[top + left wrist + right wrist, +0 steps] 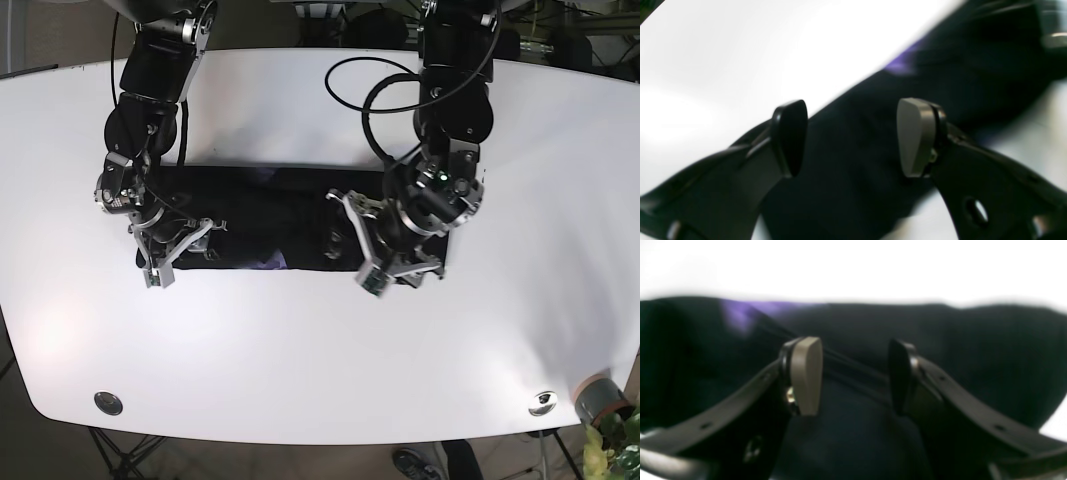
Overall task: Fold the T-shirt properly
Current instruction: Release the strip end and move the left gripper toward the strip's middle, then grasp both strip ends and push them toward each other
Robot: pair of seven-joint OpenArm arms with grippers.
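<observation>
No legible text, label, brand, number or sign appears in any view. The dark T-shirt [270, 218] shows a small purple patch near its edge, but it is too blurred in both wrist views and too small in the base view to tell whether it carries any marking. The arms and the white counter [320, 350] carry no readable print.

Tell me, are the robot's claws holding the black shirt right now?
No. Both the left gripper and the right gripper are open above the black T-shirt, with nothing pinched between their fingers.
</observation>
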